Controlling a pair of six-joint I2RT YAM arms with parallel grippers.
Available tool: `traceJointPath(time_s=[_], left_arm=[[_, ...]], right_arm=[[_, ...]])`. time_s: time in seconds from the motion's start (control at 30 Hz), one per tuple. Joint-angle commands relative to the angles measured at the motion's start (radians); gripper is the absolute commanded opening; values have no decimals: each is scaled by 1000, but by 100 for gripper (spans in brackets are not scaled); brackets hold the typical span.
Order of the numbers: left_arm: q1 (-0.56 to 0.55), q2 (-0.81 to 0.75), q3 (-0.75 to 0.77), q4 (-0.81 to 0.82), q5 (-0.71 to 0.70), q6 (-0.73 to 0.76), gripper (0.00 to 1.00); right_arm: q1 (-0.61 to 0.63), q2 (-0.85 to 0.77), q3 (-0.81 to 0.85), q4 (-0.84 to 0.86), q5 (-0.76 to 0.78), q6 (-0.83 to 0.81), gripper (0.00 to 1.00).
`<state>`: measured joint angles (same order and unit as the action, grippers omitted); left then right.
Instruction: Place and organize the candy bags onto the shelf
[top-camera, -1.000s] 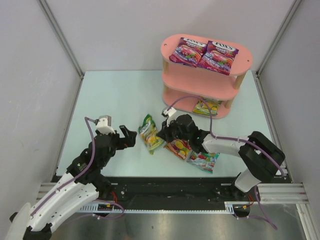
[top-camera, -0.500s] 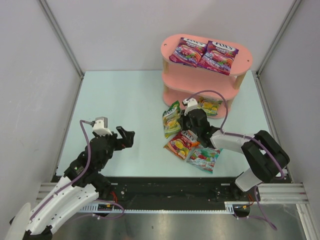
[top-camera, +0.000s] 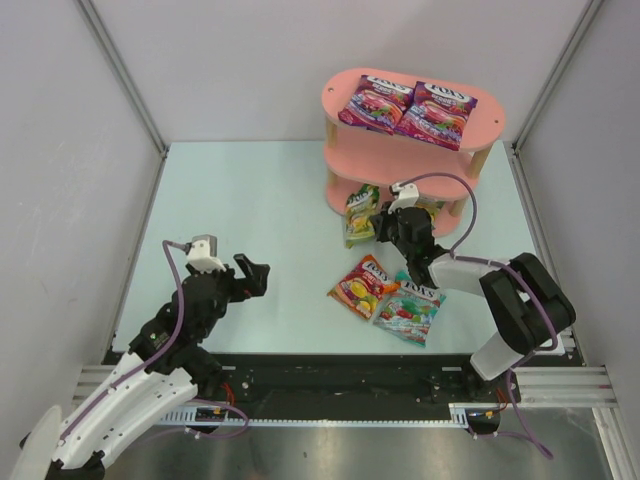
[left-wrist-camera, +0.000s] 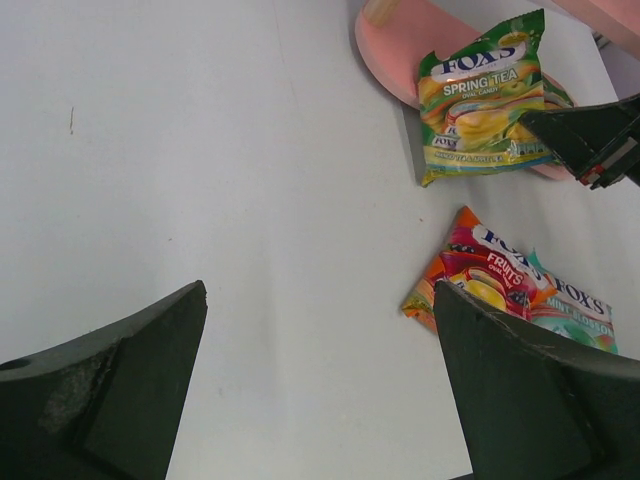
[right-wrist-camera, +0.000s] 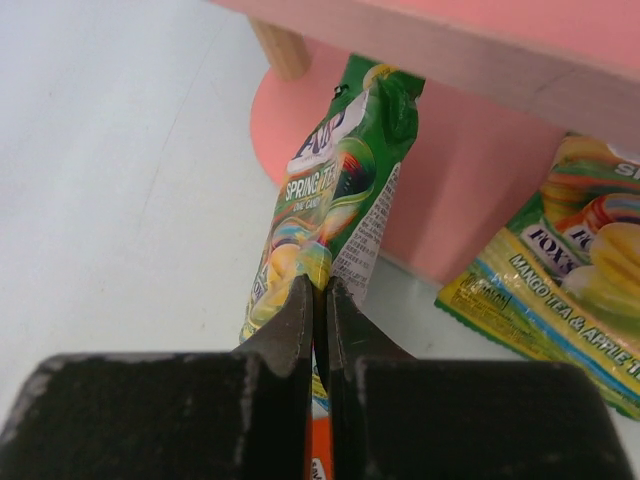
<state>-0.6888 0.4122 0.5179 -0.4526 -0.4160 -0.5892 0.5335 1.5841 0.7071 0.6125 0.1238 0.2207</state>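
The pink shelf (top-camera: 395, 158) stands at the far right with two purple-magenta bags (top-camera: 376, 103) (top-camera: 436, 113) flat on its top board. My right gripper (top-camera: 382, 224) is shut on a yellow-green bag (top-camera: 360, 214), held on edge against the front left of the shelf's bottom board (right-wrist-camera: 480, 200). In the right wrist view the fingers (right-wrist-camera: 300, 310) pinch that bag (right-wrist-camera: 330, 200). A second yellow-green bag (right-wrist-camera: 560, 290) lies on the bottom board. A red-orange bag (top-camera: 362, 285) and a teal-white bag (top-camera: 410, 308) lie on the table. My left gripper (top-camera: 255, 275) is open and empty.
The pale table (top-camera: 250, 200) is walled by grey panels on three sides. A light wooden post (right-wrist-camera: 282, 45) of the shelf stands just left of the held bag. The middle board (right-wrist-camera: 470, 50) overhangs the bag's top edge.
My right gripper has carried the yellow-green bag from mid-table up and right to the shelf's bottom board. My left gripper drew back slightly, then held still.
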Motion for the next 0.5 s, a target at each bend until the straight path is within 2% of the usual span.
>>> traceJointPath(time_s=[0.0,0.47], left_arm=[[8,-4,-1,-4,-1,28,100],[8,46,-16,48,28,22,100]], right_arm=[[-26,16,8,171,-39,20,0],[-38,102,12,263,132,175,0]])
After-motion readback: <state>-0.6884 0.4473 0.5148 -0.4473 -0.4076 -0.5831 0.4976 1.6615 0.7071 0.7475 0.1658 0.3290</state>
